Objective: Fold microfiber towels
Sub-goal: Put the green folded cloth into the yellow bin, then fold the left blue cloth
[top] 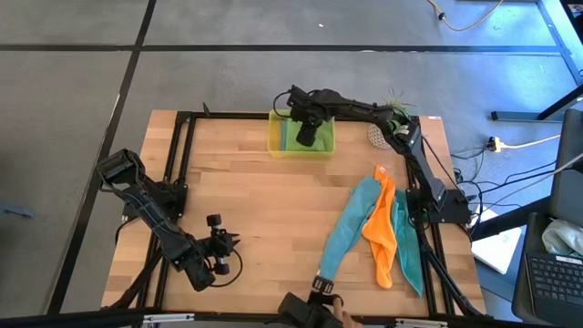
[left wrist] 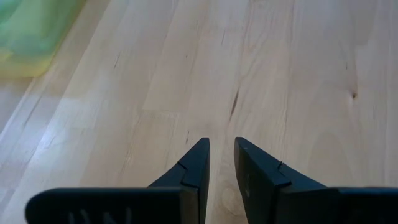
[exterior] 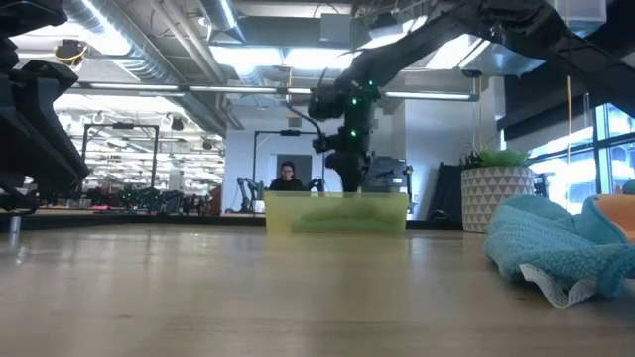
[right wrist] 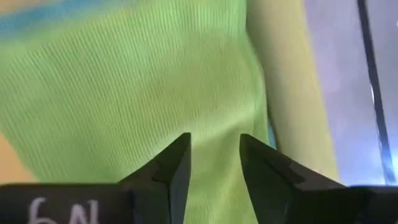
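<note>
High view: the right gripper (top: 310,133) hangs over the yellow tray (top: 276,144) at the table's far edge. Its wrist picture shows the lime green towel (right wrist: 137,87) lying in the tray, right under the parted fingers (right wrist: 171,168), which hold nothing; whether they touch the cloth I cannot tell. Two teal towels (top: 346,232) and an orange towel (top: 381,228) lie heaped near the right edge. The left gripper (left wrist: 221,158) waits near the front left, fingers slightly apart, empty.
</note>
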